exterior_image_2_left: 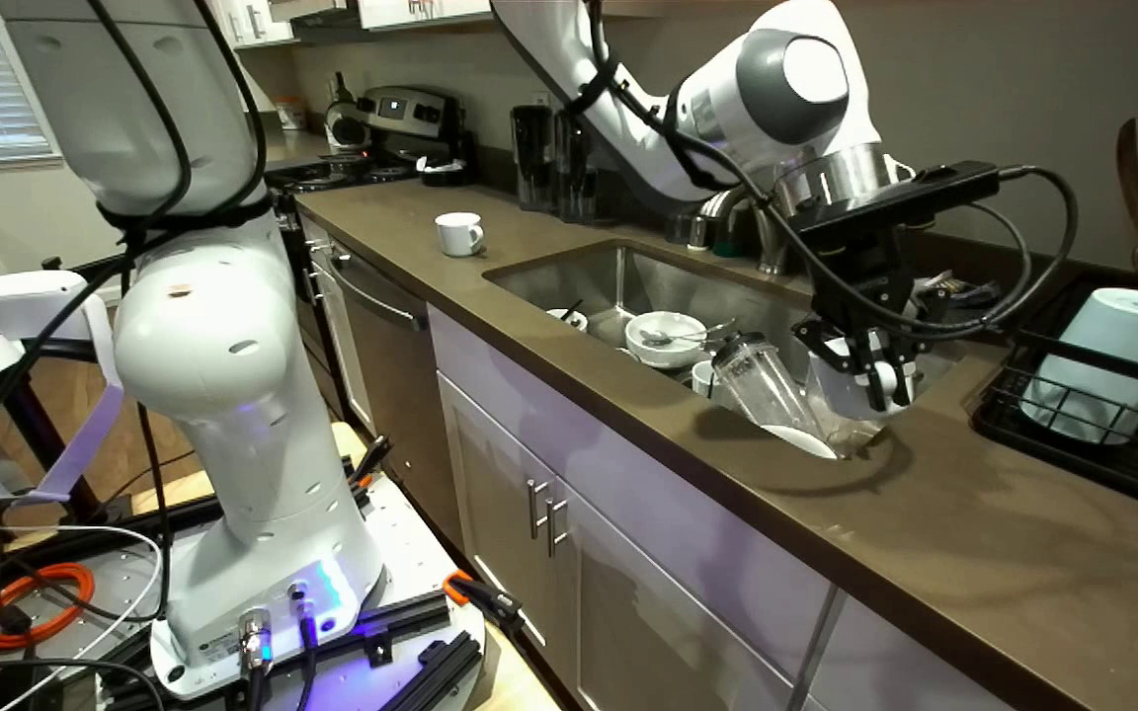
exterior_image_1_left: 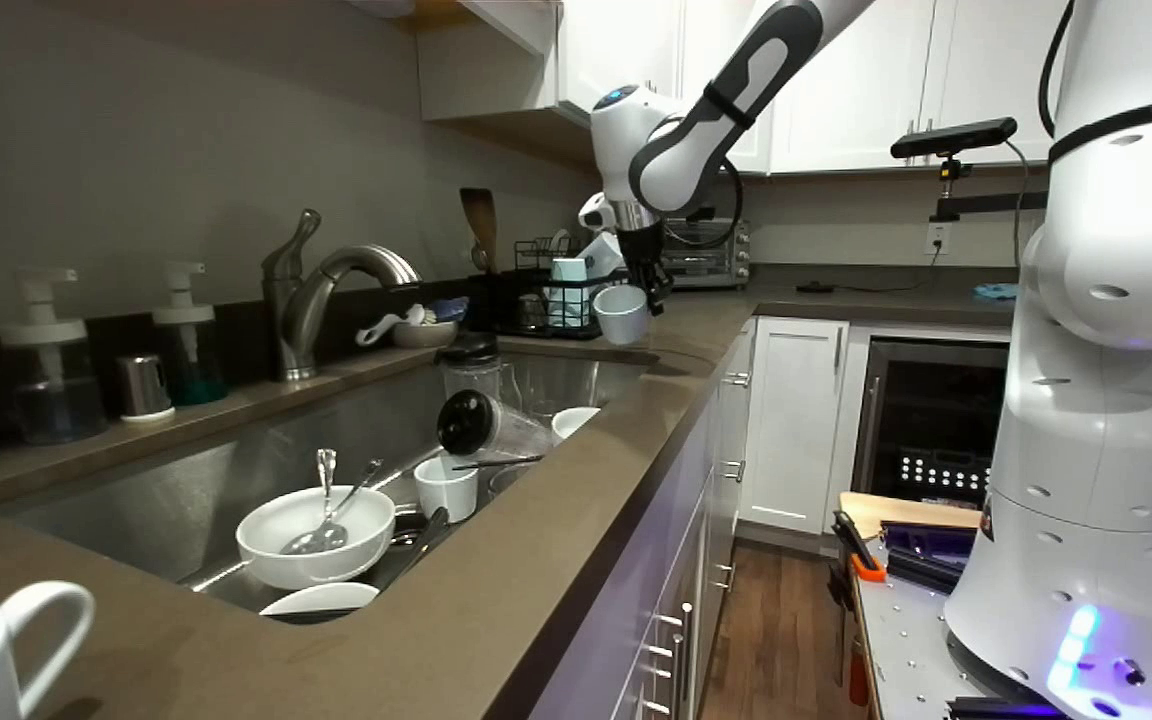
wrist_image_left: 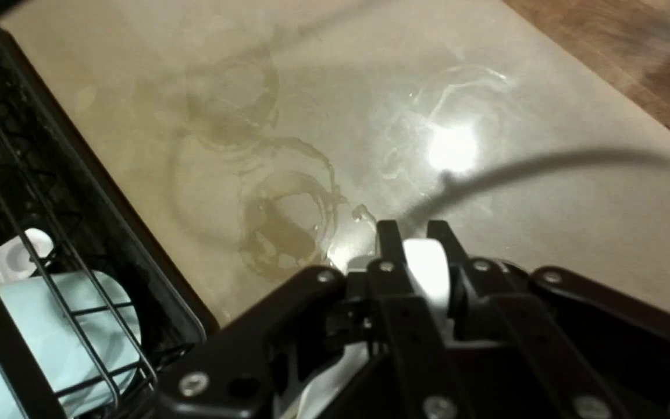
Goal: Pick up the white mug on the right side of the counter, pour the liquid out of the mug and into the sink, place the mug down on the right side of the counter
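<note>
My gripper is shut on the handle of the white mug, which hangs tilted in the air near the sink's far end. Its opening faces the camera in that exterior view. In an exterior view the mug shows beside the fingers, partly hidden by them. In the wrist view the white handle sits between the fingertips. The mug's body is mostly hidden there. The sink holds dishes. Wet rings mark the counter below. I cannot see liquid in the mug.
A black dish rack with a pale blue cup stands beside the gripper. The faucet rises behind the sink. A clear jar and bowls lie in the sink. Another white mug stands at the counter's other end.
</note>
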`<state>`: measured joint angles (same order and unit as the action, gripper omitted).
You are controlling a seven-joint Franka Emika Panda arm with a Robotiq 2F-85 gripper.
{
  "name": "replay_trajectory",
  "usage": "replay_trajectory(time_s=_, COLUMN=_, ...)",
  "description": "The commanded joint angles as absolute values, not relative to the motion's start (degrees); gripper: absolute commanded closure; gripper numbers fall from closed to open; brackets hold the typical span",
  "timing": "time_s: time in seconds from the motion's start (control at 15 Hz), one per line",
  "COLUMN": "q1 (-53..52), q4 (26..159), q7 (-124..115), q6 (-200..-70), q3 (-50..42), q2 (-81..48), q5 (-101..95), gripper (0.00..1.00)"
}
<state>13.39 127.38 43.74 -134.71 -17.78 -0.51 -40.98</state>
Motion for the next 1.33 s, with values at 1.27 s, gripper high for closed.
replay_trajectory(time_s=1.27, q1=21.96, q4=114.07, q7=47.96, q6=-128.41, q3=-18.32, q2=-11.13, q5=-15.99, gripper=0.96)
